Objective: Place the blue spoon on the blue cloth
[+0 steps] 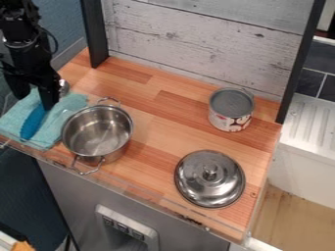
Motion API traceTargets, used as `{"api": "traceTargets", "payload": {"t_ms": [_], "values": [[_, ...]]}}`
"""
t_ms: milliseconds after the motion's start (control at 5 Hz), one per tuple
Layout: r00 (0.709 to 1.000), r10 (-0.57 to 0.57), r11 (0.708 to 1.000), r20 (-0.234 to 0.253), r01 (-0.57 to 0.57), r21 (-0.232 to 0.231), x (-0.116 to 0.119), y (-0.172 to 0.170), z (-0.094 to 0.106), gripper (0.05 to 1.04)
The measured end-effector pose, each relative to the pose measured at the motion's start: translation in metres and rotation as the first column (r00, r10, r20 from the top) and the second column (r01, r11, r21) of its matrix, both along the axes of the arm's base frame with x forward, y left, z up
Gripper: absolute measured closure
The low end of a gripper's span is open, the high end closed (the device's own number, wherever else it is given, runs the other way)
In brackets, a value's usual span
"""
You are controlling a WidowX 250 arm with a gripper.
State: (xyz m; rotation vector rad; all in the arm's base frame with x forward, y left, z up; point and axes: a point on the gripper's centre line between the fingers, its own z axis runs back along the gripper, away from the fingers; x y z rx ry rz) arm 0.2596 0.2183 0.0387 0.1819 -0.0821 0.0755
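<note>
The deep-blue spoon (33, 122) slants over the blue cloth (14, 117), its upper part hidden; the pale, rumpled cloth lies at the table's (154, 138) left end.

Pot (98, 131) right of cloth (54, 128) | can (231, 109) behind lid (209, 180) | spoon (33, 121) on cloth, it seems

No legible text, numbers or signs: the printed label (227, 122) on the can (232, 103), upper right of the frame, is too small to read
</note>
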Motion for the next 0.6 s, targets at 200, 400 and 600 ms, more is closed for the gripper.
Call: {"api": "traceTargets", "payload": {"t_ms": [200,400,600], "values": [[1.0,-0.02,1.0,0.009,0.021,-0.018,0.002,-0.003,0.001,0.079],[0.999,-0.032,0.999,0.039,0.032,-0.011,0.003,-0.005,0.013,0.083],[1.0,-0.027,0.999,0.013,0.028,-0.044,-0.003,-0.007,0.012,0.083]]}}
